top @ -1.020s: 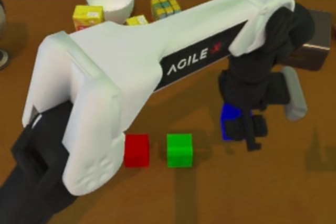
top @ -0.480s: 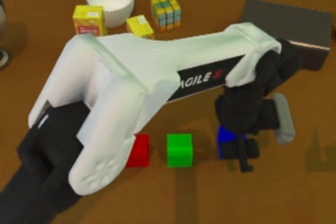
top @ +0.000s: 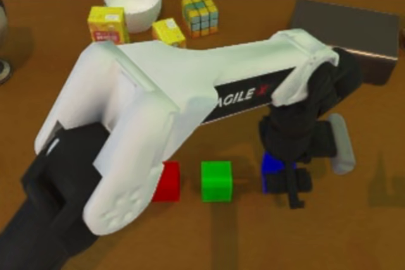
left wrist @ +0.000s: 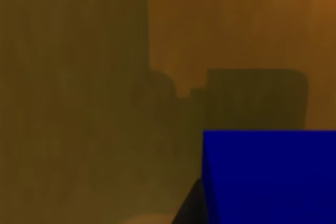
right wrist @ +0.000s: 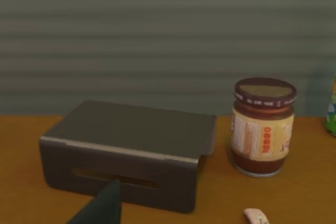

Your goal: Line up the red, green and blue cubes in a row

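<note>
Near the front edge of the surface (top: 354, 232), three small cubes sit in a row. The red cube (top: 167, 182) is partly hidden under my big white left arm. The green cube (top: 216, 181) sits just beside it with a small gap. The blue cube (top: 272, 167) is farther toward the right edge, in line with the other two.

My left fingers (top: 286, 181) are down at the blue cube, with dark parts on either side of it. I cannot tell if they pinch it or are spread. My left wrist view shows the blue cube (left wrist: 270, 177) very close, down on the brown surface (left wrist: 79, 103).

Along the back edge I see a white bowl (top: 131, 2), a yellow box (top: 106, 23), a smaller yellow box (top: 168, 30) and a cube with many colours (top: 200, 14). A dark grey box (top: 348, 28) sits near the back right corner.

My right arm does not show from above. Its wrist view shows the dark grey box (right wrist: 128, 150), a jar with a dark lid (right wrist: 262, 127) beside it, and one dark finger tip (right wrist: 102, 207). I cannot tell if my right fingers are spread or together.
</note>
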`<state>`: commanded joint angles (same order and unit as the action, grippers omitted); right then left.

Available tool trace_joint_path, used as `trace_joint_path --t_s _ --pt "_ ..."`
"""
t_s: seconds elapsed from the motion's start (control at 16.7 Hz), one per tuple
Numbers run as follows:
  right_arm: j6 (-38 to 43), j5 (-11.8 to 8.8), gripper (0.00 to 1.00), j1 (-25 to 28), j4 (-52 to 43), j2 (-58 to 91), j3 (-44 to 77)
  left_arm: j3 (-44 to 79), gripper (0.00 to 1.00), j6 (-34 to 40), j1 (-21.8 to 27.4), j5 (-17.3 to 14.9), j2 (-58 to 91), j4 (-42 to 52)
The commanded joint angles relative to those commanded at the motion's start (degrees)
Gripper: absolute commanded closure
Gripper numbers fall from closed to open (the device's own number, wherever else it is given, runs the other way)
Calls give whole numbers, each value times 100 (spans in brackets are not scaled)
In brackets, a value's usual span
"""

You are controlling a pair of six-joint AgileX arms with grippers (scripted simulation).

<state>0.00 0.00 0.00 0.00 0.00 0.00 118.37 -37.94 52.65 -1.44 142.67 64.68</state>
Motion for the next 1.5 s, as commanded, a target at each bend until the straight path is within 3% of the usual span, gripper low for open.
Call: trace_joint_path --t_s 0.54,1.14,1.5 --pt "0 0 0 0 0 0 0 0 2 0 0 0 0 0" --pt "0 0 0 0 0 0 0 21 0 -1 -6 0 0 21" --pt "0 0 0 0 0 0 0 976 0 -19 -82 -1 -106 1138"
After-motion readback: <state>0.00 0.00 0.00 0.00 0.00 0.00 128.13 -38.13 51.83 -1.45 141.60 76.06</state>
